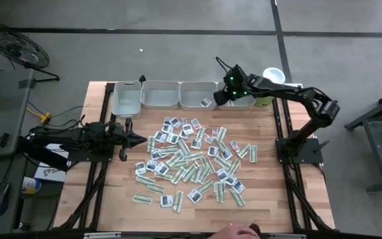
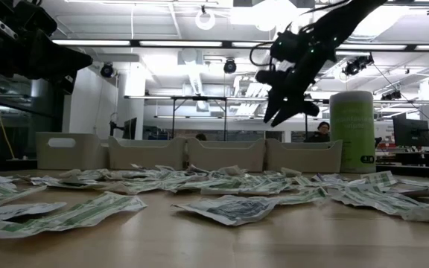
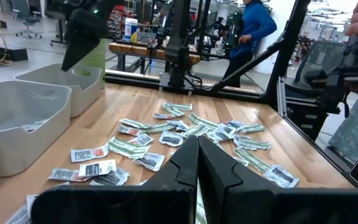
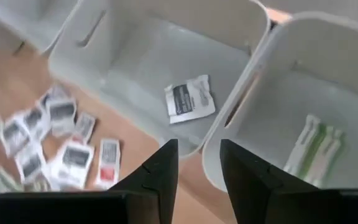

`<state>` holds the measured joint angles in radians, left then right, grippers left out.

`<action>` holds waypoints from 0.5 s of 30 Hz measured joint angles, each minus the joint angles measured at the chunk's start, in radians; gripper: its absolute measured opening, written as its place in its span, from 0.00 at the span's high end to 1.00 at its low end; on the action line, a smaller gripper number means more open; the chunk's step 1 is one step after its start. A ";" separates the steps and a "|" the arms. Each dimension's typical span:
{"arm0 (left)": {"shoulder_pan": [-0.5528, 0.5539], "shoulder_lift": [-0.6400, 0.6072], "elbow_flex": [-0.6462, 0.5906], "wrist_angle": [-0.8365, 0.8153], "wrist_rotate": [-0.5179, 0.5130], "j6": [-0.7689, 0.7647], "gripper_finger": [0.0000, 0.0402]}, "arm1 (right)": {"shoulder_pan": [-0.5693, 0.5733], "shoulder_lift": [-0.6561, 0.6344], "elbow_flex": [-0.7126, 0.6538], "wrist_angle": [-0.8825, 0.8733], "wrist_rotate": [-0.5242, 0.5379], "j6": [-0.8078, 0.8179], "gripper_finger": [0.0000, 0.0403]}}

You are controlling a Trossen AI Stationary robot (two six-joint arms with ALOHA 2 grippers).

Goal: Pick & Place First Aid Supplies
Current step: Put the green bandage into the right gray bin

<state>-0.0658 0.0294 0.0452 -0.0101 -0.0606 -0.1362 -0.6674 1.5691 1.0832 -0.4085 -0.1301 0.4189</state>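
So from where I'm driving, the first aid supplies (image 1: 192, 159) are mostly spread in a big loose pile over the middle of the wooden tabletop (image 1: 270, 199), and my left tool (image 1: 140, 139) is parked well above the tabletop at the left edge of that pile with its fingers pressed together, holding nothing. Further back, my right tool (image 1: 215, 99) hangs above the row of grey trays (image 1: 160, 95) with its fingers apart and empty, right over the wall between the last two, where one squarish white sachet (image 4: 190, 98) lies in the third tray (image 4: 154, 56) and some green-white strips (image 4: 314, 148) lie in the fourth tray (image 4: 328, 68), with the pale green tub (image 2: 361, 132) just past them.
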 joint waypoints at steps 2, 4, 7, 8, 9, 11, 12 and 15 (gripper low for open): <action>0.000 0.000 0.000 0.000 0.000 0.000 1.00 | 0.004 -0.024 0.000 -0.036 -0.023 -0.088 0.72; 0.000 0.000 0.000 0.000 0.000 0.000 1.00 | 0.018 -0.041 0.000 -0.086 -0.048 -0.162 0.72; 0.000 0.000 0.000 0.000 0.000 0.000 1.00 | 0.048 -0.048 0.000 -0.162 -0.087 -0.262 0.72; 0.000 0.000 0.000 0.000 0.000 0.000 1.00 | 0.057 -0.048 0.000 -0.181 -0.101 -0.295 0.72; 0.000 0.000 0.000 0.000 0.000 0.000 1.00 | 0.067 -0.046 0.000 -0.193 -0.114 -0.333 0.72; 0.000 0.000 0.000 0.000 0.000 0.000 1.00 | 0.088 -0.042 0.000 -0.207 -0.129 -0.399 0.72; 0.000 0.000 0.000 0.000 0.000 0.000 1.00 | 0.097 -0.040 0.000 -0.213 -0.135 -0.428 0.72; 0.000 0.000 0.000 0.000 0.000 0.000 1.00 | 0.121 -0.038 -0.010 -0.233 -0.139 -0.494 0.72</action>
<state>-0.0658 0.0295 0.0452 -0.0101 -0.0605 -0.1363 -0.5460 1.5314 1.0729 -0.6419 -0.2691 -0.0754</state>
